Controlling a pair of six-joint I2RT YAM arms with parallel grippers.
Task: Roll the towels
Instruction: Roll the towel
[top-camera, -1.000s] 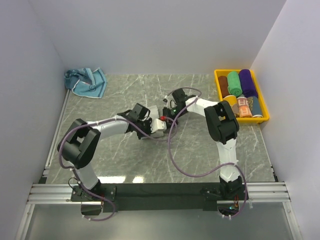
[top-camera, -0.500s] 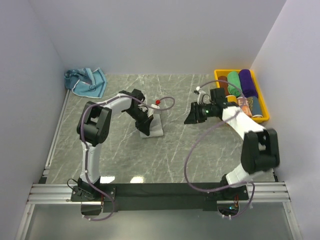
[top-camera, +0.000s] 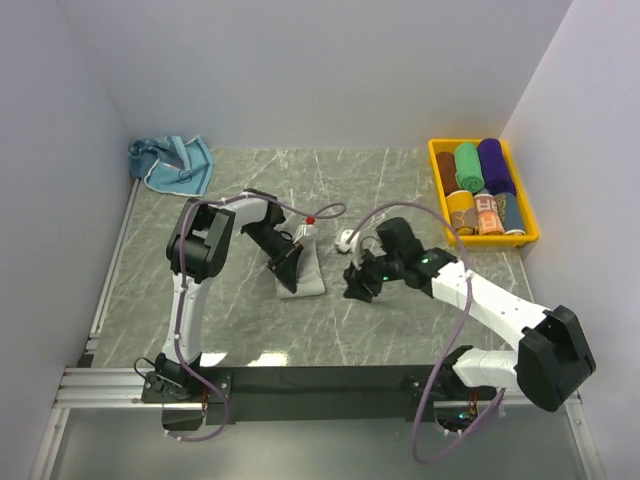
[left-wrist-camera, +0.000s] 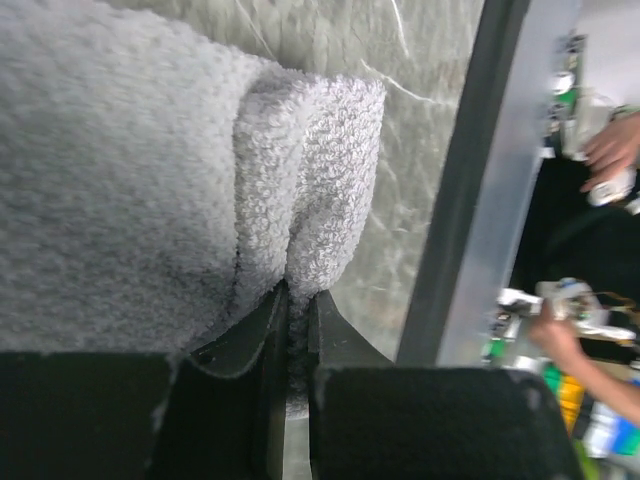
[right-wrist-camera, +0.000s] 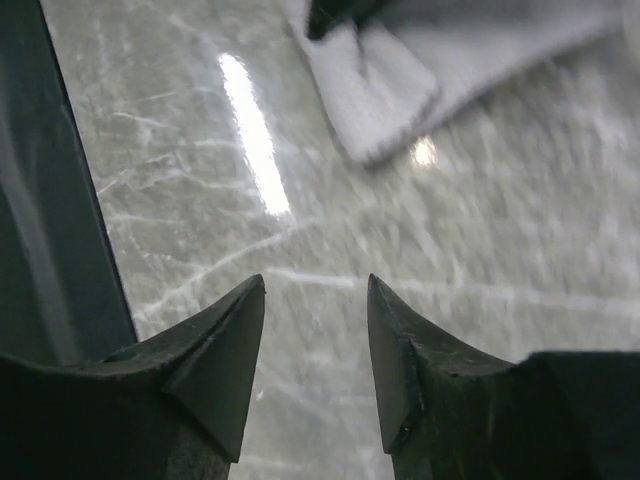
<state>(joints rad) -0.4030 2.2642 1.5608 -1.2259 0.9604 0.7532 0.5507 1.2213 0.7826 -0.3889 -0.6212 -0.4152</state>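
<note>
The whole marble table is being shown only in the top external view. So is the yellow bin at the upper right of that frame, where about six short rolls are being counted, the front row being too small to settle. Two loose towels are being seen from above: one light blue towel is lying crumpled at the upper left, and one pale grey-white towel is lying flat at the centre. The grip itself is being revealed only by the left wrist view. There a doubled fold of the pale grey-white towel is being pinched between the nearly closed jaws of the left gripper, with the rest of the cloth spreading up and to the left of the fingertips. From above, the left gripper is being seen at that towel's left edge. The right gripper is being held just right of the towel, apart from it. In the right wrist view the right gripper is being shown with jaws parted and nothing between them, and a towel corner is lying beyond the fingertips at the top of the frame.
</note>
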